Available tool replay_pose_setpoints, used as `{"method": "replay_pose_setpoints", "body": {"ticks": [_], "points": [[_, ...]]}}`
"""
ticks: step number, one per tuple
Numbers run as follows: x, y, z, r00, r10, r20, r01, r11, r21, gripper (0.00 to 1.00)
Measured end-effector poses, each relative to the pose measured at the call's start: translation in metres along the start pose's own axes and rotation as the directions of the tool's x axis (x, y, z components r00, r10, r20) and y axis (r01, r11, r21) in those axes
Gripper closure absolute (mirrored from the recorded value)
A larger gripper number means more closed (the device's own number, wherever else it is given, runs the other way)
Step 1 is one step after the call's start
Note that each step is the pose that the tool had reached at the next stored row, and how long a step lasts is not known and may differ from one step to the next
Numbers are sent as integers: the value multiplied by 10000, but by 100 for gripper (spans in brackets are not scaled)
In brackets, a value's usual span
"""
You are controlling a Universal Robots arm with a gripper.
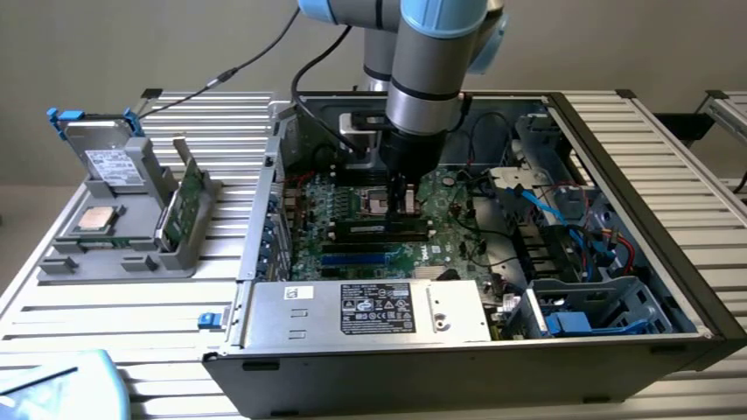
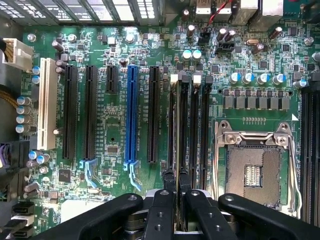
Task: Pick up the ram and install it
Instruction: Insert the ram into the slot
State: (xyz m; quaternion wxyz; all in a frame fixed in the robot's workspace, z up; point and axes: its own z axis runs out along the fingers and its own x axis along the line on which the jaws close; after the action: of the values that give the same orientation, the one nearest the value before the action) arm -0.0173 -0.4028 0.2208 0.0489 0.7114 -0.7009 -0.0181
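The open computer case [image 1: 491, 332] stands nearest in the exterior view, its silver power supply [image 1: 367, 311] with a dark label in front, on a ribbed metal bench [image 1: 129, 324] before a plain grey wall. The arm [image 1: 426, 70] reaches down into the case and hides part of the motherboard [image 1: 350, 210] behind it; its upper part is cut off by the frame. At the exterior view's left a grey holder [image 1: 111, 236] carries a hard drive, a square silver chip and an upright green board. A pale blue object at the near corner is cut off and hard to identify. In the wrist view the fingers [image 2: 175, 192] are closed on the ram [image 2: 176, 125], which stands edge-on, thin and dark, running straight away from the fingertips along a memory slot beside the empty processor socket [image 2: 255, 170]; whether it is fully seated cannot be told
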Motion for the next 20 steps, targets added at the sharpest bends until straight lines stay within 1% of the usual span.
{"method": "replay_pose_setpoints", "body": {"ticks": [20], "points": [[3,0,16,10000,49,6,-49,10000,-3,86]]}}
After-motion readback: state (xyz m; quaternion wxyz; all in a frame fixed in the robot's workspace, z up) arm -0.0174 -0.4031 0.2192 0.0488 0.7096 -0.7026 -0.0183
